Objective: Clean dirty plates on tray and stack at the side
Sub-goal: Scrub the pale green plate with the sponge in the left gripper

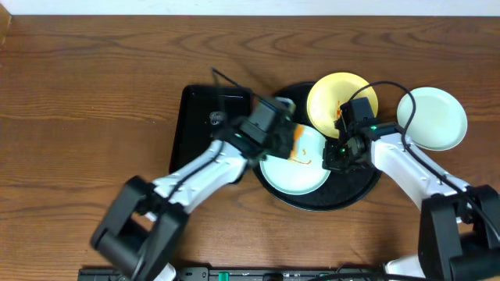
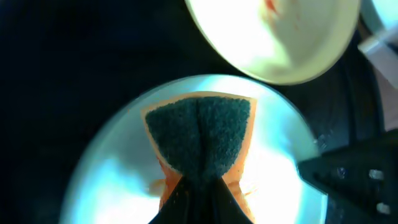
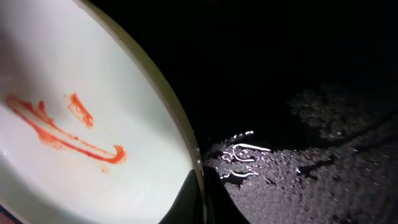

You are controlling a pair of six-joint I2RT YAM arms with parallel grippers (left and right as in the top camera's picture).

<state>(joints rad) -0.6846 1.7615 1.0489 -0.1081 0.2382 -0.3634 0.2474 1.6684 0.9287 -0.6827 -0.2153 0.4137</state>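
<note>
"Why are our left fingers clamped on the sponge?"

"To press it onto the smeared mint plate, mid-frame inside the tray. Our right fingers pinch that plate's right rim, we judge to stop it sliding."

"And the upper right?"

"The yellow plate waits on the tray, smeared. The clean plate sits aside on the desk."

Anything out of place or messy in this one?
The yellow plate lies across the far rim of the round tray, partly off it, so it probably isn't sitting flat. Orange sauce streaks mark the blue plate beside the sponge. Nothing looks spilled or broken.
</note>
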